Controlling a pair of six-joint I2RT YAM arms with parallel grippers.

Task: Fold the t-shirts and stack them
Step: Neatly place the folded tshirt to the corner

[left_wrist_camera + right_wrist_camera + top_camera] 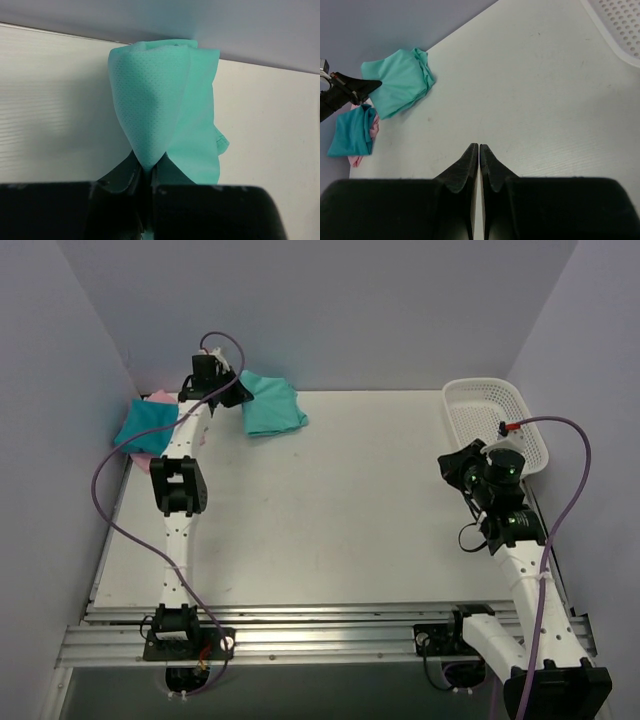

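Two arms, mine. Left arm stretched to far-left corner, left gripper (148,172) pinched on light teal-green shirt (272,405) beside darker teal-blue shirt (148,425) lying over pink shirt (160,397). Right arm folded near basket (478,383), right gripper (479,150) closed on nothing.

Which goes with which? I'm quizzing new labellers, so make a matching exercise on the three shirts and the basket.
1 light teal-green shirt
2 teal-blue shirt
3 pink shirt
4 basket

A peeking from under another shirt
B pinched by the left gripper
C far right of the table
D lying on another shirt

Pairs: 1-B, 2-D, 3-A, 4-C
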